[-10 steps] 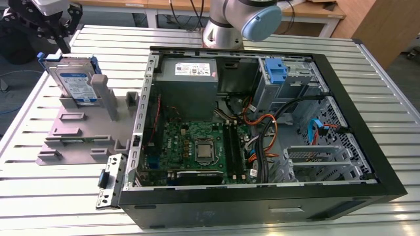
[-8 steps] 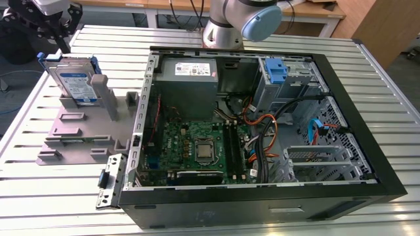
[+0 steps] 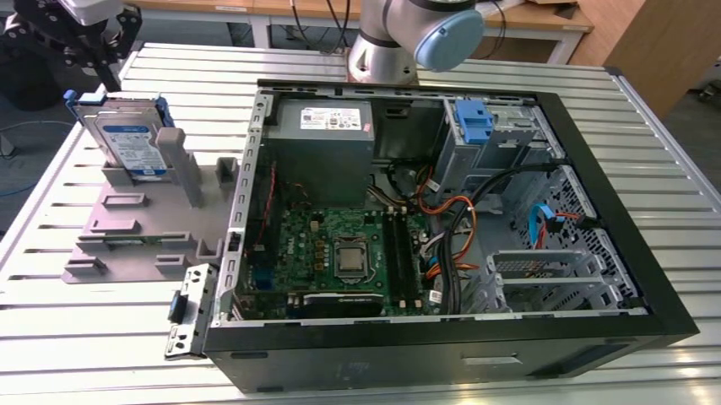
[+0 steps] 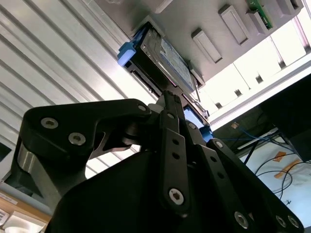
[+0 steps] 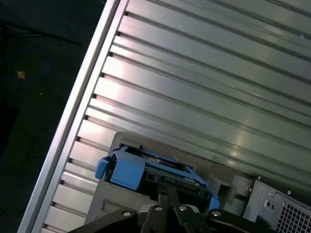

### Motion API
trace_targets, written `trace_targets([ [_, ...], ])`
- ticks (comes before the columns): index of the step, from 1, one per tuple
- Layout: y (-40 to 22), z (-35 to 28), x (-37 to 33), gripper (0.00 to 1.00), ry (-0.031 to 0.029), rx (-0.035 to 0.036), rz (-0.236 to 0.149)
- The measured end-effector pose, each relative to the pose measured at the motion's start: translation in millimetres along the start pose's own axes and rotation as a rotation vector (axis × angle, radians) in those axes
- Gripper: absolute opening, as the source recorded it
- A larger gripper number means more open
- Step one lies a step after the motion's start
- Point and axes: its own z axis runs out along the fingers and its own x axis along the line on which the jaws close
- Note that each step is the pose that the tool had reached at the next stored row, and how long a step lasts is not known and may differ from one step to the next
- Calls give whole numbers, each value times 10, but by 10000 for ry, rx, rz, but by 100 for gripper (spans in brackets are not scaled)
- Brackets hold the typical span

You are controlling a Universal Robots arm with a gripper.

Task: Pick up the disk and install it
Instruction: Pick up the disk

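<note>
One worry: the gripper [image 3: 113,82], pinched narrow and empty, hangs just above the disk [image 3: 128,139], upright in its grey stand [image 3: 127,215] (beside the open case [image 3: 394,354]); lowered like that, it could topple the disk.

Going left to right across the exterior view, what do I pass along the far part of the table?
The disk standing upright in the grey holder → grey power supply box inside the open computer case → blue latch piece.

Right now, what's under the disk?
A grey holder on the table: the disk stands on edge in it. Its bottom edge and whatever seats it are hidden behind the holder's posts.
</note>
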Motion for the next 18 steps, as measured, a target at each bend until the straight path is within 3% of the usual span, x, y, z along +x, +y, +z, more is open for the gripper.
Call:
trace_targets([
  [18,0,0,0,11,40,-28,-915],
])
